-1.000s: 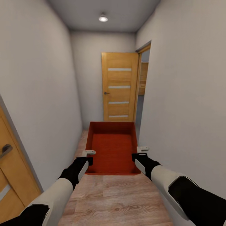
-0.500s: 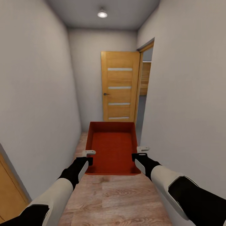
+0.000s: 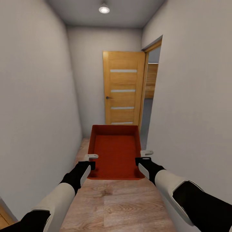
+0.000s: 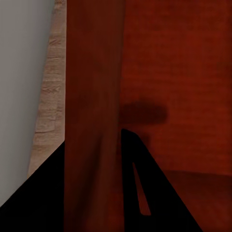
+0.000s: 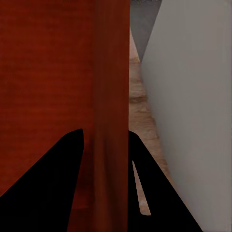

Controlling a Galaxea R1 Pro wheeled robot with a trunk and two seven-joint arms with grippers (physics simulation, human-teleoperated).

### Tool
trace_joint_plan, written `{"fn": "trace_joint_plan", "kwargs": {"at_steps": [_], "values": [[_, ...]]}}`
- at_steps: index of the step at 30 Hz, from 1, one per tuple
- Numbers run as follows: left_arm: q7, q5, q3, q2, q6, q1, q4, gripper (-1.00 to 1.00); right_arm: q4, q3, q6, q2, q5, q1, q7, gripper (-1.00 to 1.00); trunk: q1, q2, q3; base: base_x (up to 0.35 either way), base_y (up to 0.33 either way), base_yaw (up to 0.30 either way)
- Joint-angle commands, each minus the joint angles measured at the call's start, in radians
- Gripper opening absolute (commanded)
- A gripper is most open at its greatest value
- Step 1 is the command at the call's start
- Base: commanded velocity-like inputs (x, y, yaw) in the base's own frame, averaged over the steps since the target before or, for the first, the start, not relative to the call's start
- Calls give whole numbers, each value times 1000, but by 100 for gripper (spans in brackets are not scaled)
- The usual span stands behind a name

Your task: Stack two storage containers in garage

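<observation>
While both tools pinch the container (image 3: 115,151), wood planks (image 3: 119,203) floor a narrow grey-walled hallway.

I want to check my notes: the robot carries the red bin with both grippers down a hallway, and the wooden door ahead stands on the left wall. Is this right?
Not quite. The door stands at the hallway's far end, beside an opening on the right, not on the left wall; the head view shows this. The rest holds: the left gripper and right gripper each clamp a side wall of the bin.
</observation>
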Motion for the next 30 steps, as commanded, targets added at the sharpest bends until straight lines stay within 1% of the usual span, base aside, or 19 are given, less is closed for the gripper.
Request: {"fn": "trace_joint_plan", "kwargs": {"at_steps": [1,30], "values": [[5,31,1,-1,2,0,1,-100,-3,75,-82,-1,21,0,-94,-100,1,-1,0,322,0,0],[5,31,1,-1,2,0,1,-100,-3,75,-82,-2,20,0,-94,-100,1,-1,0,322,0,0]]}}
